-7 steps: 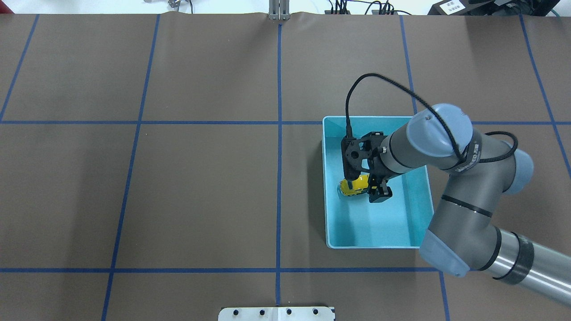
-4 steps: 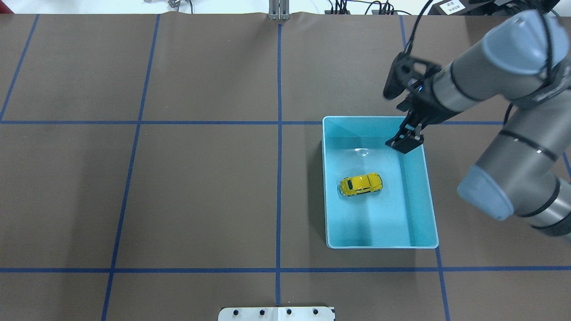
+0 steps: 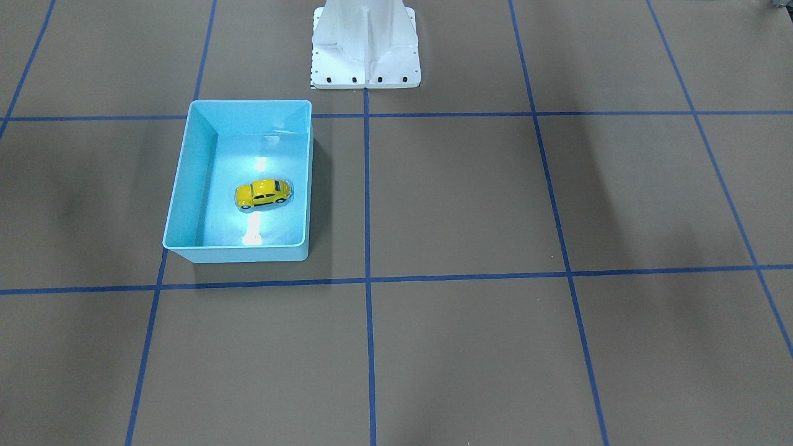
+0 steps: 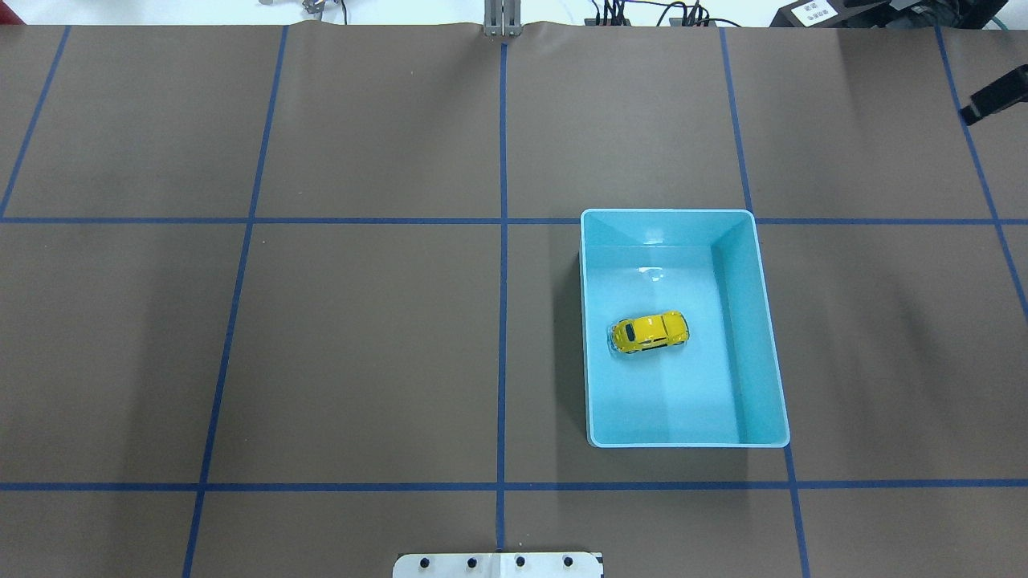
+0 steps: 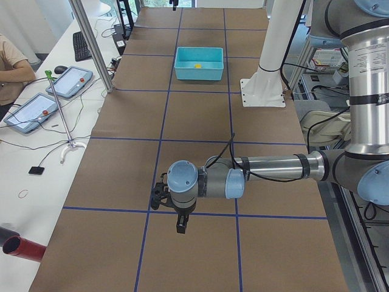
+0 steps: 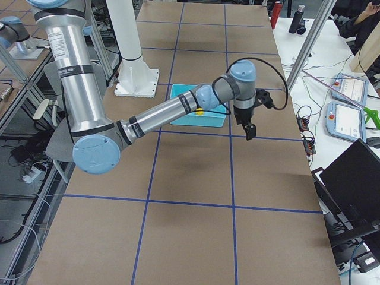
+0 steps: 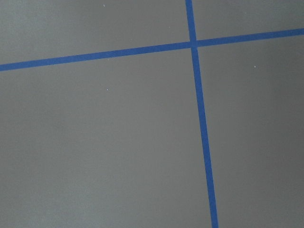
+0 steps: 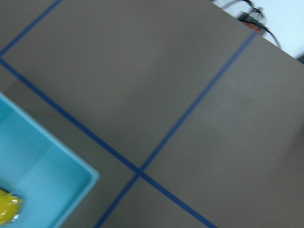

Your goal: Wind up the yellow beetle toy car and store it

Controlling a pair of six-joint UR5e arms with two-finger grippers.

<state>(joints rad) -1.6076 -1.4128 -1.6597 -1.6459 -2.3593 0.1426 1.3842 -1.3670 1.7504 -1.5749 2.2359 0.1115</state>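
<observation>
1. Right gripper (image 6: 249,132) hangs in the air over bare mat well away from the light blue bin (image 4: 747,345). Nothing shows in its grasp. Whether its jaws are apart or together cannot be told: the overhead view catches only a dark sliver at its edge, and the right wrist view shows no fingers.
2. Left gripper (image 5: 180,226) hangs well above the table (image 4: 321,337) at the far end from the bin, well apart from everything in the task. Its wrist view shows only brown mat and a crossing of blue tape lines (image 7: 194,43). Its state cannot be told either.
3. The yellow beetle toy car (image 4: 650,332) sits on its wheels on the bin's floor, near the middle and a little toward the wall nearest the table's centre line. It touches no wall, and no gripper is near it.
4. Judged from how things lie, the storing step looks done, since the car is inside the bin and released.
5. The pictures cannot show whether the winding was carried out. The car stands at rest with no sign either way.
6. Little seems left beyond the arms parking clear of the bin.
</observation>
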